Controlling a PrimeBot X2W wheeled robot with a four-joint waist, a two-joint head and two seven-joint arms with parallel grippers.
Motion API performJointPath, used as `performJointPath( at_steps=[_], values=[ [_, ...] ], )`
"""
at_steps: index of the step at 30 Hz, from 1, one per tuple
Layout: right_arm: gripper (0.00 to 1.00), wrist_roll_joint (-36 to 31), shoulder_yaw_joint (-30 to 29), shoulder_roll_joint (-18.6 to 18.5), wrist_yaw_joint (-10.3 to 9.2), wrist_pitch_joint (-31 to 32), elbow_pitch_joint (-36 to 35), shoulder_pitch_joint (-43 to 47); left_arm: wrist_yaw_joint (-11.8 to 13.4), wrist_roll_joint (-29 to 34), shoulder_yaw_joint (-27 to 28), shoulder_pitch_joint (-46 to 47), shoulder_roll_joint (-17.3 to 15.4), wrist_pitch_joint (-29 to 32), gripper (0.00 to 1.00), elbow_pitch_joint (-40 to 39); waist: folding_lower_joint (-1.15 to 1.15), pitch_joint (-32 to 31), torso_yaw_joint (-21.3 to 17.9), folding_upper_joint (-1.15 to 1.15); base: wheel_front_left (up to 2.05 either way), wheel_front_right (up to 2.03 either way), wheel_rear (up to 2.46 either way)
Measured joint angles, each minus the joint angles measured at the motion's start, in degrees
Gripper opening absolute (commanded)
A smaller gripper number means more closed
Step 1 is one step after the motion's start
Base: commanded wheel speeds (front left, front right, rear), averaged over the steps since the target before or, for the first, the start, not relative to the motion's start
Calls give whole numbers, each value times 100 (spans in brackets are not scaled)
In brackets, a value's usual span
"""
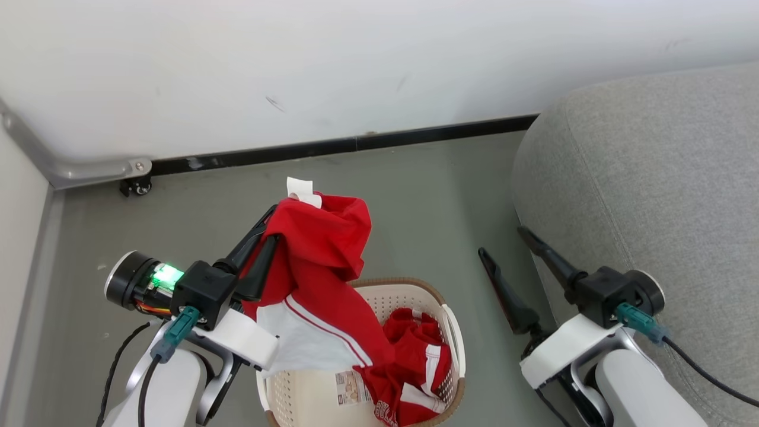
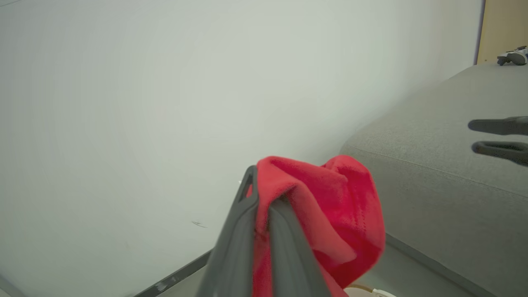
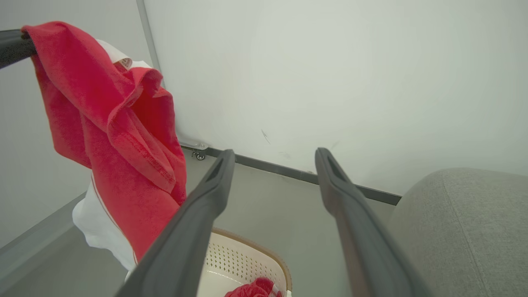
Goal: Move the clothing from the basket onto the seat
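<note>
Left hand [image 1: 271,228] pinching red garment [image 1: 320,255] by one fold, right hand [image 1: 501,241] spread and empty; tail trailing into basket [image 1: 453,332] could snag and pull the garment loose before reaching seat [image 1: 652,178].

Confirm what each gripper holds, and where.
Left gripper pinches a red garment by a bunched fold at its top; right gripper open, holding nothing.

- A smooth grey-green floor [image 1: 427,196] ran back to a black skirting strip [image 1: 356,144] at the foot of the white wall.
- A cream-white perforated plastic laundry basket with a brown rim [image 1: 403,302] stood on the floor, low in the head view.
- A large light-grey fabric sofa seat [image 1: 652,196] rested on the floor to the basket's right, apart from it.
- A small black caster wheel [image 1: 135,187] sat beside the skirting at the left corner.
</note>
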State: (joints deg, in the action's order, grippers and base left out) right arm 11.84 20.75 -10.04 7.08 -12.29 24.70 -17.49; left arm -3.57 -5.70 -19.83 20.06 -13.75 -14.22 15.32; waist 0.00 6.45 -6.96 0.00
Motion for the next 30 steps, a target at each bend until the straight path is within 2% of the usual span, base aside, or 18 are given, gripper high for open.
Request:
performJointPath(
  at_steps=[11, 19, 30],
  values=[
    [100, 394, 878, -247, 0, 349, -62, 272, -112, -73, -80, -3, -34, 38, 0, -424, 0, -404, 89, 0, 0, 0, 0],
    [100, 653, 1686, -401, 4, 555, -265, 336, -203, -127, -215, 34, -35, 318, 0, -723, 0, -619, 142, 0, 0, 0, 0],
    [100, 848, 2240, -524, 4, 632, -372, 216, -256, -183, -415, 392, 14, 900, 0, -1037, 0, -735, 170, 0, 0, 0, 0]
  ],
)
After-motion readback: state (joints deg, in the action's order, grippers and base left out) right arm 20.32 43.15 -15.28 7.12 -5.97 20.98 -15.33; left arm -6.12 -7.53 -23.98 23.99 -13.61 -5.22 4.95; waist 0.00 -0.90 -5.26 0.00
